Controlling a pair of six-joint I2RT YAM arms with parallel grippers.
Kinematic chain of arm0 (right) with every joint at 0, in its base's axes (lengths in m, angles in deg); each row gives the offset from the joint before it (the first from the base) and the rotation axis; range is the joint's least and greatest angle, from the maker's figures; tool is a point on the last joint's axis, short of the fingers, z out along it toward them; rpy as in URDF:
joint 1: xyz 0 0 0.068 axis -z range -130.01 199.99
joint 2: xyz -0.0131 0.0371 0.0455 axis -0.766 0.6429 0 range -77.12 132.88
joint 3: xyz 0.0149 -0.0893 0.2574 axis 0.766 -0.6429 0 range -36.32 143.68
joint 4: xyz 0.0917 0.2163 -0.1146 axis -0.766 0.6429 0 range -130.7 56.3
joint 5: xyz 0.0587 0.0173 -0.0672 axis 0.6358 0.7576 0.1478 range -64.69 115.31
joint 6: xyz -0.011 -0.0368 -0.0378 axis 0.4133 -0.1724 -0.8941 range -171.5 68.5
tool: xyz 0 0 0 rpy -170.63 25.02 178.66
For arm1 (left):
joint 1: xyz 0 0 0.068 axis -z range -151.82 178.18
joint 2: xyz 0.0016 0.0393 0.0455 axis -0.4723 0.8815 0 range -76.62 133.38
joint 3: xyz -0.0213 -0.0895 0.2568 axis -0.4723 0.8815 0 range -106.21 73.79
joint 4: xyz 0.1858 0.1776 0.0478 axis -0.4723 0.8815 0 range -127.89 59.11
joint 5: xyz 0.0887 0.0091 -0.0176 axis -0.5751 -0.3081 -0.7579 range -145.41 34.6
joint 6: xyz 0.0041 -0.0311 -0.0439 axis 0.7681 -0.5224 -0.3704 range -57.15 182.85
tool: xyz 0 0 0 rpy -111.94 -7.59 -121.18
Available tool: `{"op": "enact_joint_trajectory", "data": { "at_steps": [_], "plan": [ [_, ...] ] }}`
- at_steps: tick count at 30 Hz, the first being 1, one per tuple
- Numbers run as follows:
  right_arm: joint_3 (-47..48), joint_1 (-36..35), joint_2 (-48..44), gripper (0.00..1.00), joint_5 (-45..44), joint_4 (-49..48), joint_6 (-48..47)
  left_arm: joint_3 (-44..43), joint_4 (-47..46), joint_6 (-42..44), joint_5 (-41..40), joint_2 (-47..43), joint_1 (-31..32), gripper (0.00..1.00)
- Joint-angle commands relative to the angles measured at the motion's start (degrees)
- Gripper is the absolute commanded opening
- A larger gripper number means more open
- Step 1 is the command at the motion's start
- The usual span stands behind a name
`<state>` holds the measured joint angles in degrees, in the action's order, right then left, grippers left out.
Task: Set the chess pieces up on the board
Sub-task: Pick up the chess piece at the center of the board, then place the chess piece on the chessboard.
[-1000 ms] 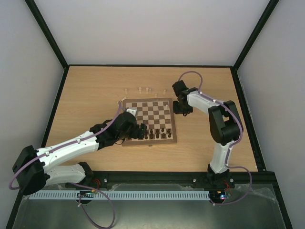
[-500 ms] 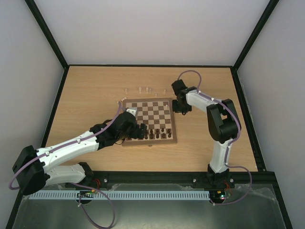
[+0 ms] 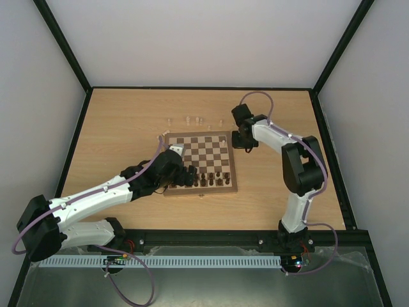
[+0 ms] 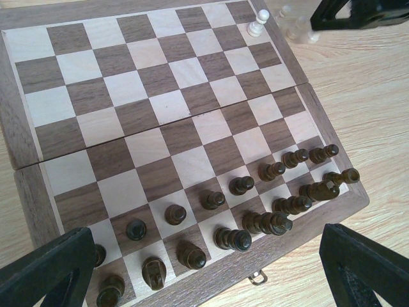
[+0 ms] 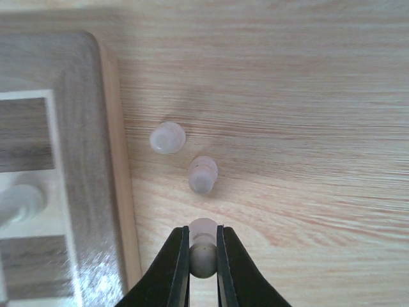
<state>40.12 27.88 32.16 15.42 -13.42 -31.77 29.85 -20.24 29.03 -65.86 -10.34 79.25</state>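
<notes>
The board point(image 3: 198, 135) lies mid-table, with dark chess pieces point(image 4: 241, 185) standing in its two nearest rows and one pale piece point(image 4: 257, 24) at the right edge in the second row from the far side. My left gripper point(image 4: 204, 272) hovers open over the near edge of the board point(image 4: 160, 96), its fingers point(image 4: 45, 268) wide apart and touching nothing. By the board's far right corner, my right gripper point(image 5: 203, 256) is shut on a pale cream piece point(image 5: 203, 230) just above the tabletop. Two more pale pieces point(image 5: 202, 174) stand just beyond it, beside the board's border point(image 5: 86, 128).
Several pale pieces point(image 3: 192, 119) stand in a loose row on the table behind the board. A small metal clasp point(image 4: 256, 277) sticks out of the board's near edge. The right gripper point(image 3: 241, 142) sits close to the board's right edge.
The right gripper's jaws have shut on the pale piece, and that wrist has shifted slightly beside the board's corner. The left arm has not moved.
</notes>
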Motion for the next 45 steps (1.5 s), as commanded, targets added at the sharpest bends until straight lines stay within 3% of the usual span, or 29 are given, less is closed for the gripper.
{"op": "enact_joint_trajectory", "data": {
  "at_steps": [1,8,20,45],
  "plan": [
    [2.48,-1.14,-6.43,0.04,-0.84,5.08,0.32,0.04,-0.07,0.43,0.05,-0.89,-0.36,0.99],
    [11.59,-6.4,-5.69,0.05,0.52,8.89,-0.74,-0.04,0.36,0.2,-1.0,-0.96,-0.37,0.99],
    [22.6,-11.25,5.38,0.04,4.07,12.66,-2.94,-0.09,1.36,-0.44,-2.26,-1.86,-0.48,0.99],
    [22.14,-12.11,12.05,0.11,0.91,12.6,-3.29,0.26,1.52,-0.67,-2.37,-2.02,-0.86,0.99]
  ]
}}
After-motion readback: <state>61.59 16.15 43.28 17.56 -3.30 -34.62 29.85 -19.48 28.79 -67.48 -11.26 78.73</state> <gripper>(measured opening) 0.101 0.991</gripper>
